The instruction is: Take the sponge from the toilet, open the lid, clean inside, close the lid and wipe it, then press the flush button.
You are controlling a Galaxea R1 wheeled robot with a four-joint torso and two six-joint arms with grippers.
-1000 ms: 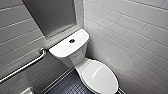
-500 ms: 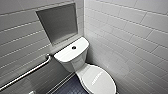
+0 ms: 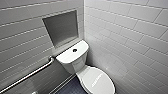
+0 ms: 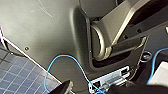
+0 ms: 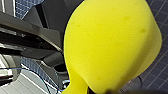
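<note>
Our right gripper (image 5: 91,90) seems clenched on 1 narrowed end of the sponge (image 5: 112,45), so we carry it at the wrist, while the toilet (image 3: 75,63) stands ahead and below, its shut lid (image 3: 97,81) stretching from the tank toward us.

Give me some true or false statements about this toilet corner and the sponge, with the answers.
1. The lid is down over the bowl. True.
2. The sponge lies on the tank cover. False: in the right wrist view it shows close up, above the dark blue floor tiles.
3. A metal grab bar runs along the wall to the left of the toilet in the head view. True.
4. The flush button sits on the front face of the tank. False: it is on top, in the tank cover.
</note>
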